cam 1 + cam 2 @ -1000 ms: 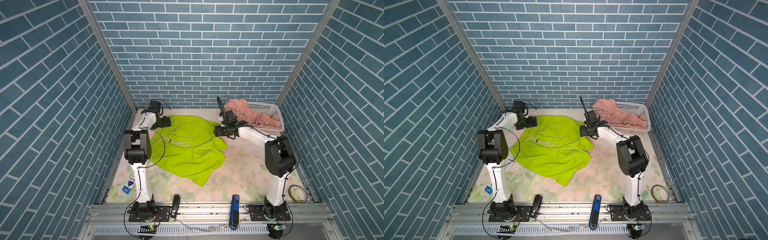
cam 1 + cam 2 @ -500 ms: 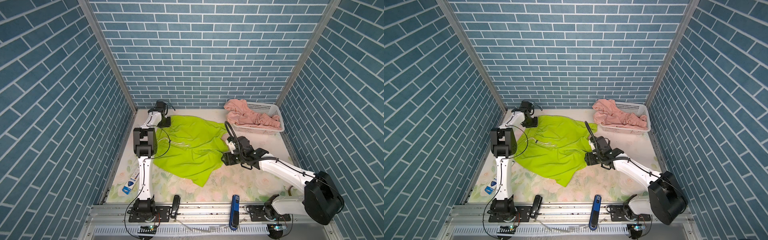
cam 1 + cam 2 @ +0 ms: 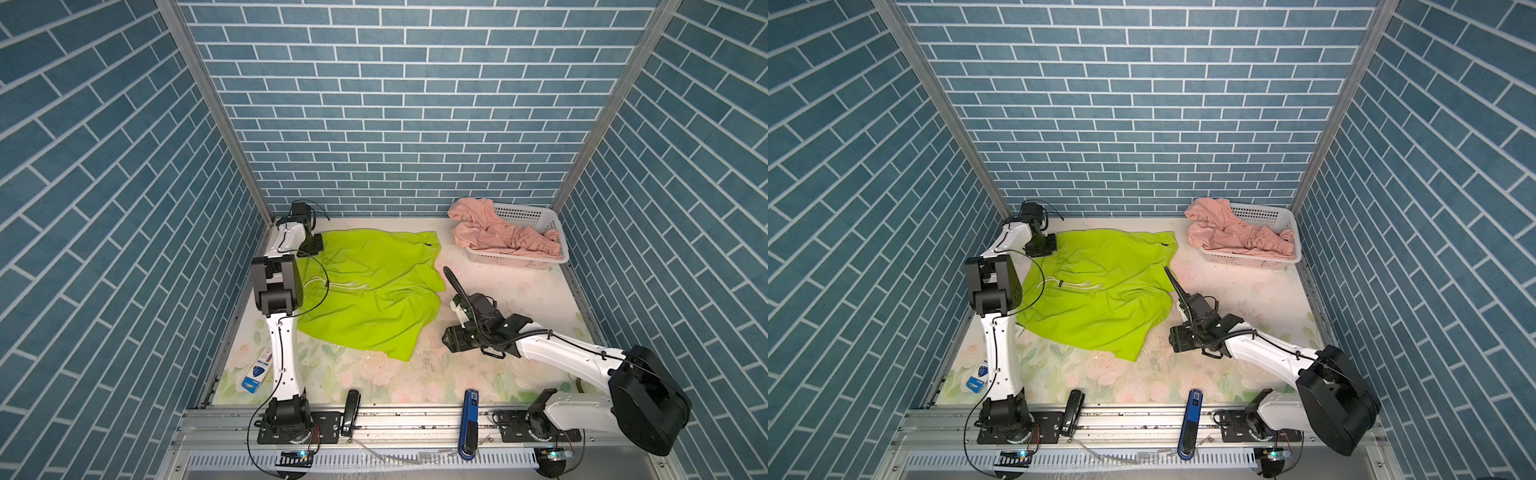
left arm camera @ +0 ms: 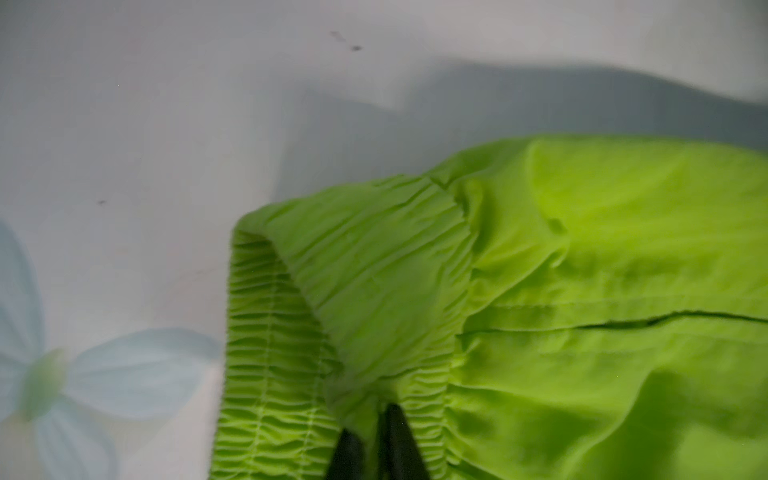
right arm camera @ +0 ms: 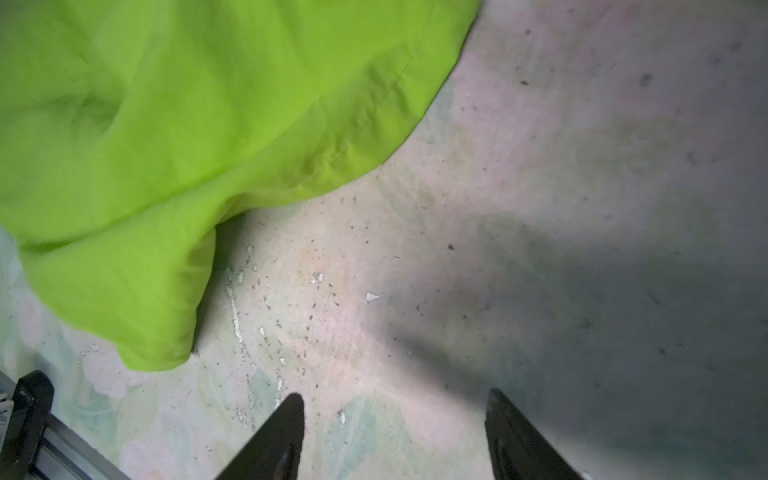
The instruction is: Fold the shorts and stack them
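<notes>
My left gripper (image 4: pixel 370 419) pinches the waistband (image 4: pixel 270 332) of the limp, light green shorts (image 3: pixel 370 291) spread on the table (image 3: pixel 519 299), my right gripper (image 5: pixel 395 392) gapes beside their hem (image 5: pixel 374 108), probably my next hold, and the pink shorts (image 3: pixel 494 237) sit heaped in the basket (image 3: pixel 519 259).

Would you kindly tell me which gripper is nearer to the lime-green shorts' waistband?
Left. The left gripper pinches the waistband itself; the right gripper hovers open over bare table beside a leg hem of the shorts.
</notes>
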You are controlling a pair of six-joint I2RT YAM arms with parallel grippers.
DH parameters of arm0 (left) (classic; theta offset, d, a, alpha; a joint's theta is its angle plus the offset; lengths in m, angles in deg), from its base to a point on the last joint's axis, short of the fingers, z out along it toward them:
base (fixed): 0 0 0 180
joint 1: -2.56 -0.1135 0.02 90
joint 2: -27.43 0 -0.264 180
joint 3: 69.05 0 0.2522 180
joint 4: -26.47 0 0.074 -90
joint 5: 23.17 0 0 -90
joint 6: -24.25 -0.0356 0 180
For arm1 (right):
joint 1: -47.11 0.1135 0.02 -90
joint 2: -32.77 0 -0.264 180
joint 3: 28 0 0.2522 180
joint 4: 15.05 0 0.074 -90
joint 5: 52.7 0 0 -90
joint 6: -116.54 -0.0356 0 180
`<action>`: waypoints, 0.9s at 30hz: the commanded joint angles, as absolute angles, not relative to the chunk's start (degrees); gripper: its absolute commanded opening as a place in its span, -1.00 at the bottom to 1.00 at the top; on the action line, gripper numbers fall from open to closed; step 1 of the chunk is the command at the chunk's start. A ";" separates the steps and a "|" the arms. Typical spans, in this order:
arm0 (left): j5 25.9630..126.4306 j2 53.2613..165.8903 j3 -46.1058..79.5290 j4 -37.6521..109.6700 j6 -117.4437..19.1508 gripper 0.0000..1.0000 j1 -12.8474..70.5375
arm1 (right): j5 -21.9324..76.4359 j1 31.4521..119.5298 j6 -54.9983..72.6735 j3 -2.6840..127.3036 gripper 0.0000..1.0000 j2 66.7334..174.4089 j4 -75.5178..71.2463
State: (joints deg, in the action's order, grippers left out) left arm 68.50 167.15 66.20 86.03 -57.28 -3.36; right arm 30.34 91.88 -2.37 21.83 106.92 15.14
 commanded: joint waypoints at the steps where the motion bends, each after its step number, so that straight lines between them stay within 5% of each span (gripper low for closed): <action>1: 69.02 161.97 64.24 87.24 -55.16 0.68 -2.72 | 29.65 96.04 -1.56 23.70 0.40 109.13 13.07; 3: 69.81 158.99 62.50 86.94 -54.30 0.99 -2.72 | 30.45 99.98 0.22 25.18 0.40 110.72 12.95; 9: 71.37 147.36 53.18 86.21 -49.90 0.99 -2.72 | 32.60 109.35 3.18 28.81 0.41 117.14 10.21; 18: 77.00 128.41 25.04 76.41 -44.21 0.99 -2.70 | 37.42 110.92 1.68 33.11 0.35 128.48 6.08; 21: 79.93 125.14 17.69 72.87 -42.20 0.99 -2.63 | 41.86 111.01 1.53 35.23 0.07 130.32 8.55; 27: 84.08 124.82 7.50 66.47 -39.42 0.99 -0.98 | 48.24 111.42 4.53 40.67 -0.98 128.63 19.36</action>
